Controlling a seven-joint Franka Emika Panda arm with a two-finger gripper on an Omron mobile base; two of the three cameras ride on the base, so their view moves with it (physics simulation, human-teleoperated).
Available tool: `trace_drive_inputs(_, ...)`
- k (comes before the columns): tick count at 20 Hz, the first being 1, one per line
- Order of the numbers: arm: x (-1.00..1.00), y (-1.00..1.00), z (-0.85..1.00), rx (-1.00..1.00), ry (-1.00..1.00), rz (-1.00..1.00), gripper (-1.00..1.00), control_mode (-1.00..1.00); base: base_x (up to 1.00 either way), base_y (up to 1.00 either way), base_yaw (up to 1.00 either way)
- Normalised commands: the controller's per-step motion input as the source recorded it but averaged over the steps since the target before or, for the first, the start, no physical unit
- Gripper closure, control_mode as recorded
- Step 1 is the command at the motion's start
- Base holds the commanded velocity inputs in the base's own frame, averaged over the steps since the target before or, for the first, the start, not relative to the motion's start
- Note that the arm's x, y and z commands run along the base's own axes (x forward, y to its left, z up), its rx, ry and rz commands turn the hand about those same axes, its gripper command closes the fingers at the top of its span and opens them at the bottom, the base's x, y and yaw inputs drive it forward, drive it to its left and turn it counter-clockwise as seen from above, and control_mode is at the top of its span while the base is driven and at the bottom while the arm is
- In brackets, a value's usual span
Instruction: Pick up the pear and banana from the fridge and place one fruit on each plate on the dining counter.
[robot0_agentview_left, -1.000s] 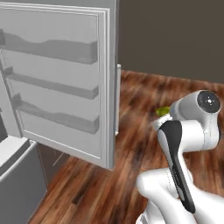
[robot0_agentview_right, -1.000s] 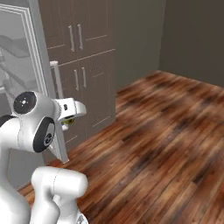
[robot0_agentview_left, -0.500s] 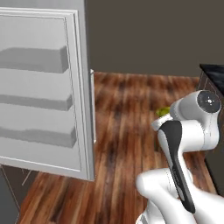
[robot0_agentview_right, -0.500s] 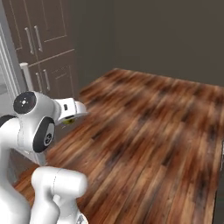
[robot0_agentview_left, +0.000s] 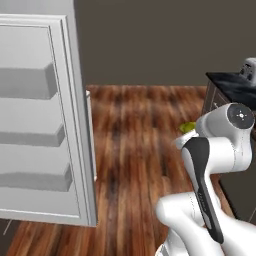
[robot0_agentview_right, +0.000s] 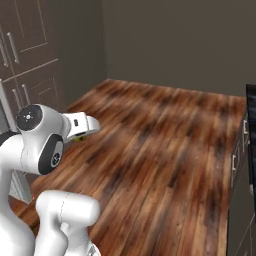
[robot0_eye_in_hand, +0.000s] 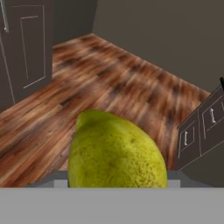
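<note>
We are looking at the pear (robot0_eye_in_hand: 116, 151) first: in the hand view it is sitting right in front of the camera, big and yellow-green with small brown specks, its lower part cut off at the bottom of the frame. The finger tips themselves are hidden behind the fruit, so we are reading the gripper (robot0_agentview_right: 79, 137) as clamped on the pear, jaws partly apart around it. In the left base view we are seeing a small sliver of the pear (robot0_agentview_left: 188, 128) poking out just behind the white arm (robot0_agentview_left: 220, 150), above the wooden floor (robot0_agentview_left: 135, 130). In the right base view a bit of green is showing under the white hand, beside the arm's round joint.

The fridge door (robot0_agentview_left: 47, 120) is standing open at the left of the left base view, its pale door shelves facing us. At the right edge of that view we are seeing a dark counter (robot0_agentview_left: 230, 82) with a small grey appliance (robot0_agentview_left: 248, 69) on it; what it is we cannot tell. In the right base view tall dark cabinets (robot0_agentview_right: 30, 55) are lining the left wall and more dark cabinet fronts (robot0_agentview_right: 242, 150) are at the right edge. The pear is held up in the air over the floor, well apart from the fridge door.
</note>
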Motion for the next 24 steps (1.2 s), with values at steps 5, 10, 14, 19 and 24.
trace_drive_inputs(5,0.00,0.00,0.00,0.00,0.00,0.00,1.00,1.00,0.60,0.00,-0.20)
trace_drive_inputs(10,0.00,0.00,0.00,0.00,0.00,0.00,1.00,1.00,0.68,0.02,-0.18)
trace_drive_inputs(14,0.00,0.00,0.00,0.00,0.00,0.00,1.00,1.00,0.75,0.14,-0.19)
trace_drive_inputs(19,0.00,0.00,0.00,0.00,0.00,0.00,1.00,1.00,0.82,0.15,-0.17)
trace_drive_inputs(24,0.00,0.00,0.00,0.00,0.00,0.00,1.00,1.00,0.86,0.22,-0.16)
